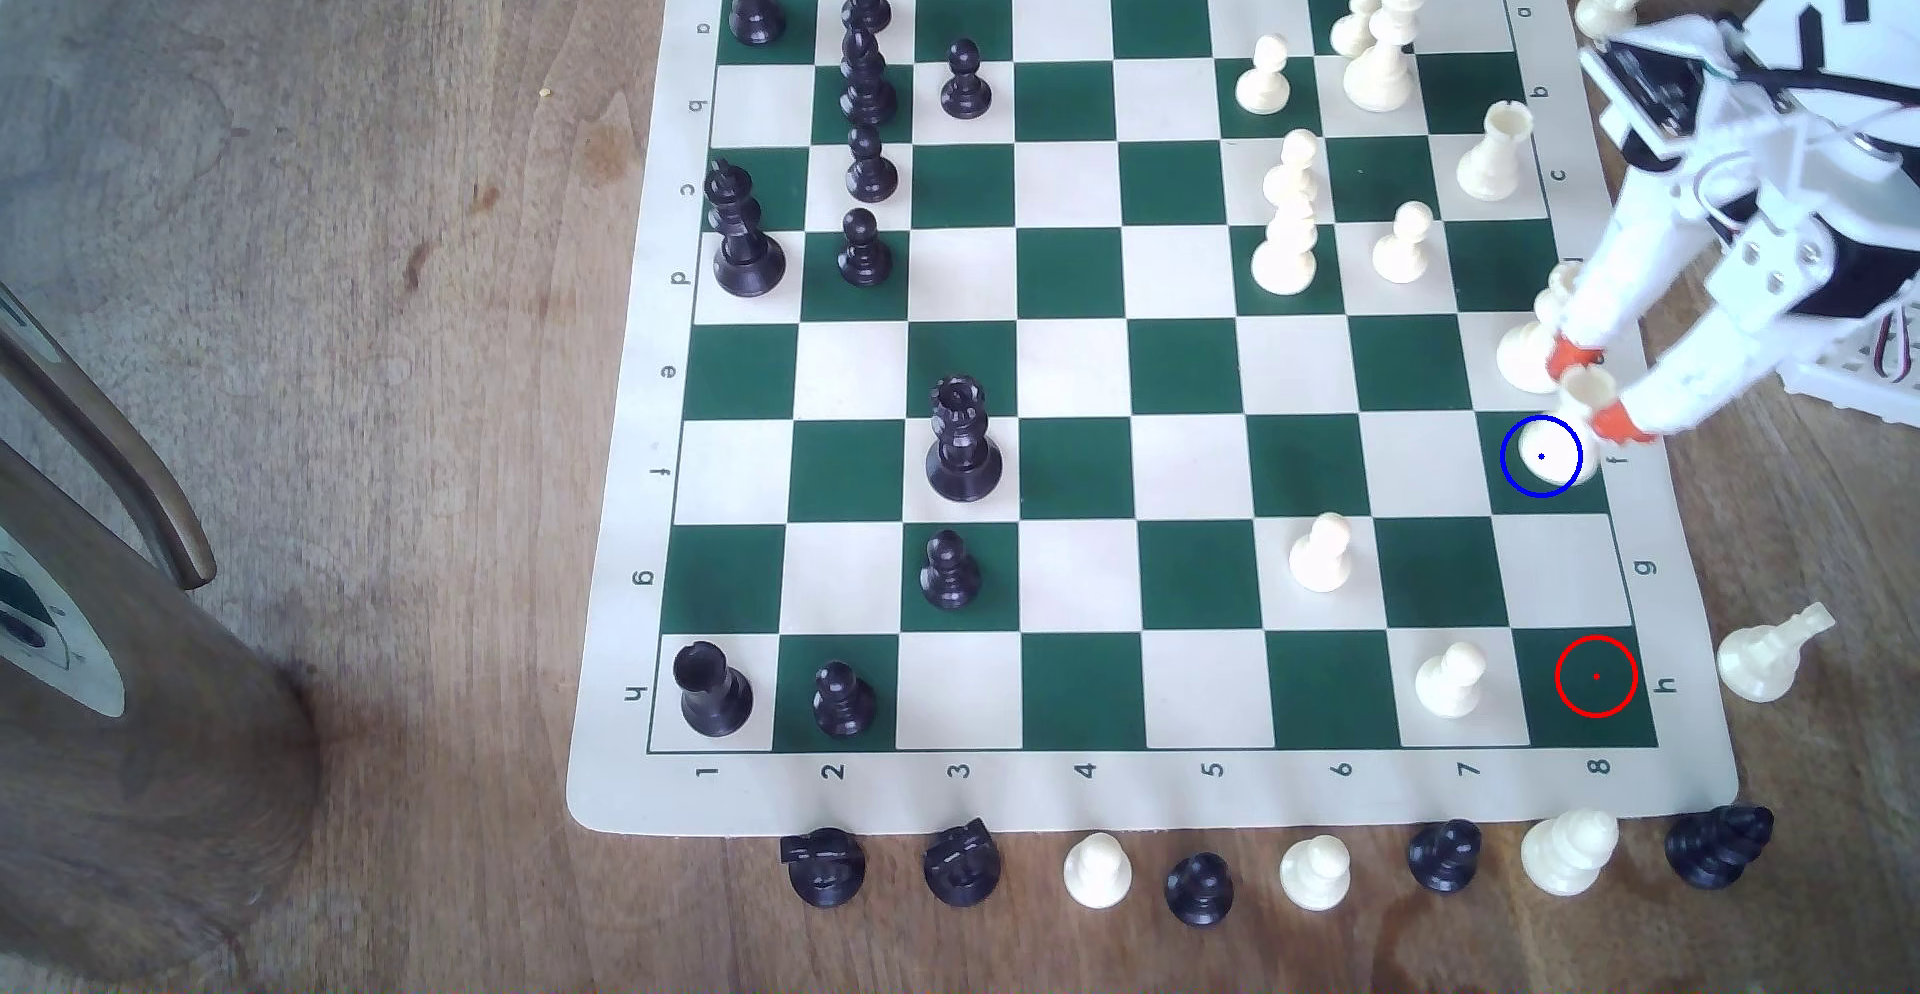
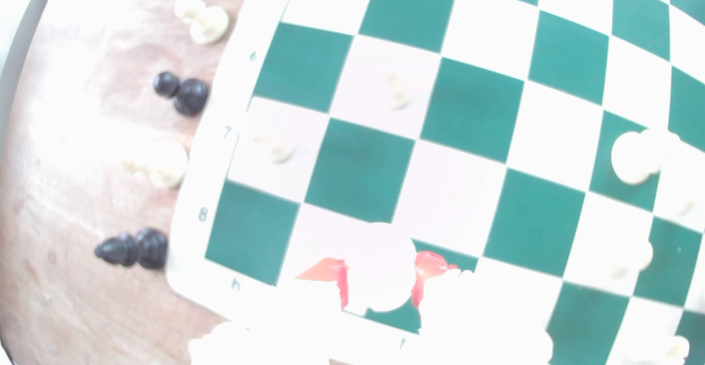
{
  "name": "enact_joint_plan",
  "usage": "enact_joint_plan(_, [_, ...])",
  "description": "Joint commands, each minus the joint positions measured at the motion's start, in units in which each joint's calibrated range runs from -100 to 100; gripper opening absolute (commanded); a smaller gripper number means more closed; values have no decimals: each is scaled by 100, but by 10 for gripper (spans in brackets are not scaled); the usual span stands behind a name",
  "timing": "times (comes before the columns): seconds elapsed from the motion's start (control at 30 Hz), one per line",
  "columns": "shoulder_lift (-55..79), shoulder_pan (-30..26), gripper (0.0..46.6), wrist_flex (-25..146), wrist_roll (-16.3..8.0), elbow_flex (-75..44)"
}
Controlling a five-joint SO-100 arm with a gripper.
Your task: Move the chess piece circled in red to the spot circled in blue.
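Exterior view: my gripper [image 1: 1587, 390] pinches the rook [image 1: 1571, 433] at its turret, over the blue-ringed square [image 1: 1509, 483]. Light, stiff, probably slippery plastic; better held lower, at the waist.

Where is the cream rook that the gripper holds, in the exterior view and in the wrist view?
Exterior view: the rook is at the board's right edge, on the blue-ringed square, between orange fingertips.
Wrist view: the rook sits between the same fingertips.
Shared landmark: the printed 8.

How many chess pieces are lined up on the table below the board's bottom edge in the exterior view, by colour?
Black pieces: 5
Cream pieces: 3
Total: 8
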Motion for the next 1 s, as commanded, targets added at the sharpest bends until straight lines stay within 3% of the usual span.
enact_joint_plan(0.0, [-419,227,2,4,107,462])
enact_joint_plan(0.23, [-606,399,2,-160,205,1214])
enact_joint_plan(0.97, [-283,251,2,-700,190,1713])
